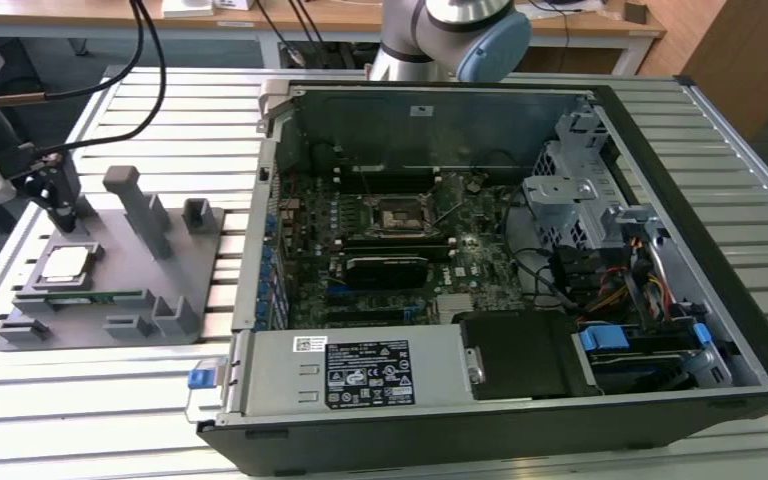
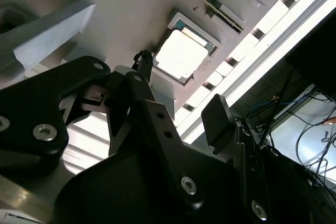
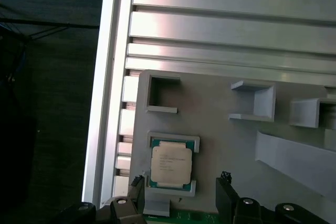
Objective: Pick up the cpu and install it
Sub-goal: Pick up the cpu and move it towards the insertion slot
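Observation:
The cpu (image 1: 67,263), a small square chip with a pale silver top, lies flat in its pocket on the grey plastic fixture (image 1: 157,275) at the exterior view's left. In both wrist views the cpu (image 3: 170,164) (image 2: 181,53) rests in that raised frame. My gripper (image 1: 57,203) hangs just above and behind the chip, open, with nothing between its fingers. In the first wrist view the gripper (image 3: 181,186) has one dark fingertip (image 3: 137,186) at each side of the chip, clear of it. The motherboard's square socket (image 1: 395,213) sits inside the open computer case.
The open computer case (image 1: 651,130) takes up the middle and right of the slatted metal table (image 1: 77,400). Grey posts (image 1: 137,200) stand up from the fixture near my gripper. A thin green memory stick (image 1: 115,295) lies in the fixture in front of the cpu.

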You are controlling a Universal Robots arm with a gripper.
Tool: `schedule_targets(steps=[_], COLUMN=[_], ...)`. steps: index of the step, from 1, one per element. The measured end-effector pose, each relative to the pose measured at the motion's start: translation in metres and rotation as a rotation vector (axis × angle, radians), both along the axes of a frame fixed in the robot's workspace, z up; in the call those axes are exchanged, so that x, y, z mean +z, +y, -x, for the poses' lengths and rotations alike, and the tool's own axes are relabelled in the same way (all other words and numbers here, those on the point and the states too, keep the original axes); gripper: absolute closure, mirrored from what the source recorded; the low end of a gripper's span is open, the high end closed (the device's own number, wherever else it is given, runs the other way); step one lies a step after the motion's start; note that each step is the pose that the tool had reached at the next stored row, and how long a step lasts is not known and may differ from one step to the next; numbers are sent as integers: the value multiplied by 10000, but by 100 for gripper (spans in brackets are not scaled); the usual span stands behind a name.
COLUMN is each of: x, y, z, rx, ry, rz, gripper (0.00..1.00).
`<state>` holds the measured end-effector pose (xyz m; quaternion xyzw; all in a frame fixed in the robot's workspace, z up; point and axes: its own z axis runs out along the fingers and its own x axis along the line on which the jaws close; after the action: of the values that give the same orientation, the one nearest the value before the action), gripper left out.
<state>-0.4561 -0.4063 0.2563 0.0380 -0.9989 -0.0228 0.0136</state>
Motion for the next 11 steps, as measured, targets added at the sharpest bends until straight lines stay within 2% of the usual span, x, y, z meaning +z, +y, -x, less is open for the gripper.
schedule_targets(steps=[6, 11], x=[-50, -134], y=[0, 0], z=[72, 79], rx=[-89, -110], ry=[-3, -2], rz=[0, 1], gripper=[36, 36])
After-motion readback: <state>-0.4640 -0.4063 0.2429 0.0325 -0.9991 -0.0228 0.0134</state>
